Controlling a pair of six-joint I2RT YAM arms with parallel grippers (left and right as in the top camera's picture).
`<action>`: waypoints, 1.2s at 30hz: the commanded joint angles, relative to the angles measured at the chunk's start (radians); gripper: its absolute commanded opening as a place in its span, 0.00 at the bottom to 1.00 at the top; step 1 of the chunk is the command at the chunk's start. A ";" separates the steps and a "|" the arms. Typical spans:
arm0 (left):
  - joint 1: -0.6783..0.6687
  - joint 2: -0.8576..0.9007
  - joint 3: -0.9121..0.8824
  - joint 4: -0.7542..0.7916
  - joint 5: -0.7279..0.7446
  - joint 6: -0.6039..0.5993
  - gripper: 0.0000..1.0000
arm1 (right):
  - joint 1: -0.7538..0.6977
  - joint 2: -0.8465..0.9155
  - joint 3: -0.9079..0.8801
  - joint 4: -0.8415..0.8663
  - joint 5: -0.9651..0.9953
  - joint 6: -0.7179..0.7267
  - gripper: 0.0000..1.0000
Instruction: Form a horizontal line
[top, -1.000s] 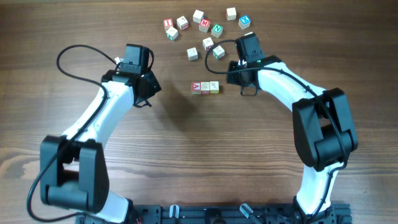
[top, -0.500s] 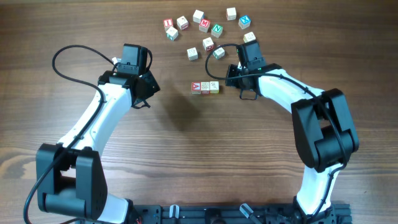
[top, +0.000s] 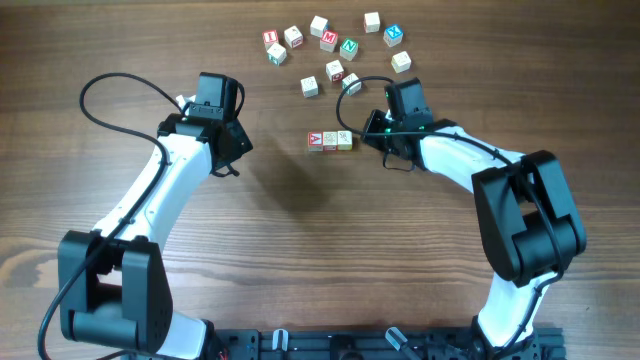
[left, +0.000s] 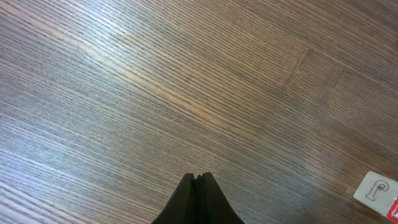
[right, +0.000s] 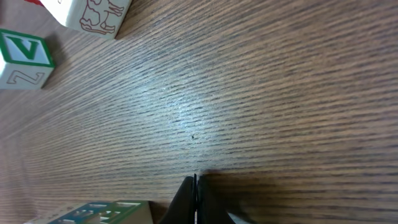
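Worktop: dark brown wood-grain worktop.
Line: short straight row of three pale wooden letter cubes, touching side by side, with the red-"A" cube at its left end.
Loose cubes: scattered cluster of pale letter cubes, beyond the row.
Left claw: pressed together, holding nothing, well left of the row.
Right claw: pressed together, holding nothing, just right of the row.

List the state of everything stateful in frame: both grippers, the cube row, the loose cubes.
left gripper: shut, holding nothing.
right gripper: shut, holding nothing, near the horizontal line but apart from it.
horizontal line: three cubes touching side by side, not gripped.
loose cubes: scattered, separate from the horizontal line, none gripped.
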 joint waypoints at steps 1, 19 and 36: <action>0.003 -0.023 -0.004 0.006 -0.027 -0.010 0.04 | 0.014 0.074 -0.100 0.001 -0.035 0.040 0.04; 0.003 -0.023 -0.004 0.009 -0.035 -0.010 0.04 | 0.086 0.074 -0.102 0.028 -0.037 0.018 0.04; 0.004 0.071 -0.005 0.147 0.243 0.116 0.04 | 0.035 0.073 -0.102 -0.046 0.039 0.111 0.04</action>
